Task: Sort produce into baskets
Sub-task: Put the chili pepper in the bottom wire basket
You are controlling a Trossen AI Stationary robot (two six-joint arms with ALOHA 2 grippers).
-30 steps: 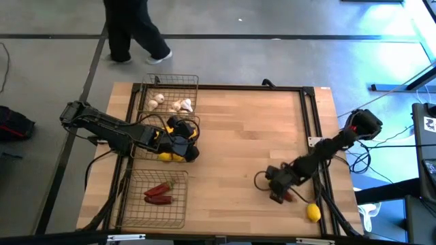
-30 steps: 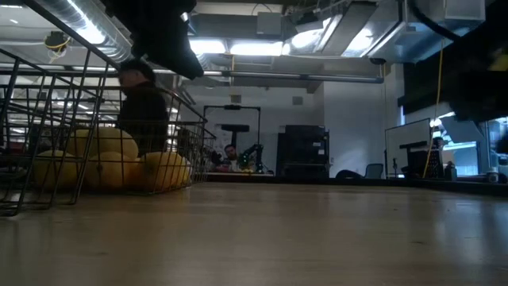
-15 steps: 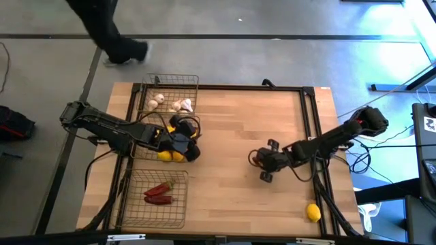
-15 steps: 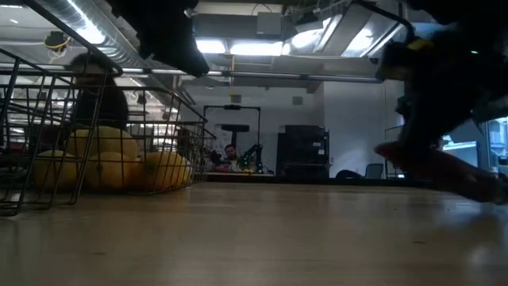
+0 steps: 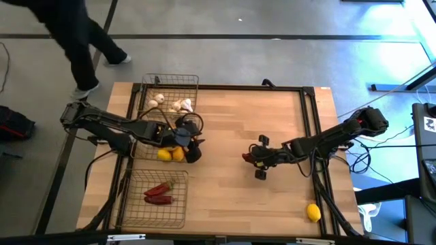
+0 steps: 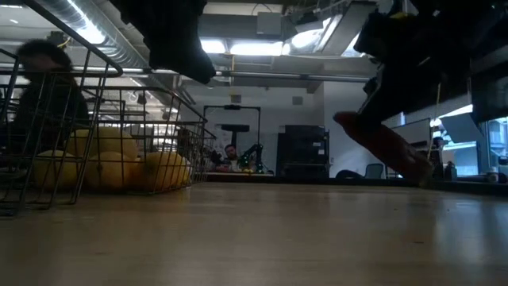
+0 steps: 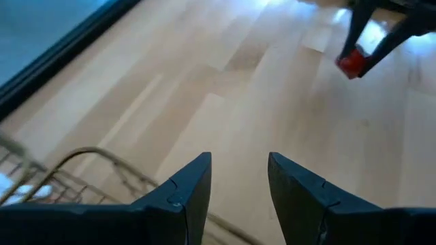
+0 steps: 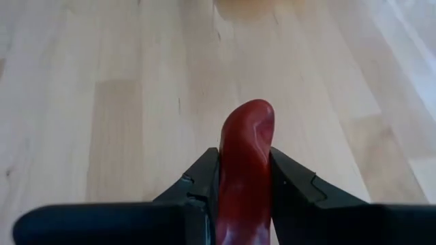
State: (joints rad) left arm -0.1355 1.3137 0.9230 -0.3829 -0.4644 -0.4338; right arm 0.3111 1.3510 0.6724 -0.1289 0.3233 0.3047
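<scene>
Wooden table seen from above, with three wire baskets lined up along its left edge. Landmark: middle basket, holding yellow lemons.

Left gripper poised at the middle basket's right rim, over the lemons; fingers parted with a clear gap, nothing between them, bare wood and a curve of basket wire ahead.

Right gripper well to the right of the middle basket, near the table's centre, raised off the wood. Fingers clamped on a long red chili pepper, its rounded tip sticking out past the fingertips. In the low view, the same pepper hanging tilted above the tabletop, not touching it.

Far basket, just beyond the middle basket, holding whitish garlic bulbs. Near basket, on the middle basket's other side, holding two red chili peppers.

One loose lemon far to the right of the middle basket, near the table's front right corner.

A person walking on the floor beyond the table, behind the far basket's left side.
</scene>
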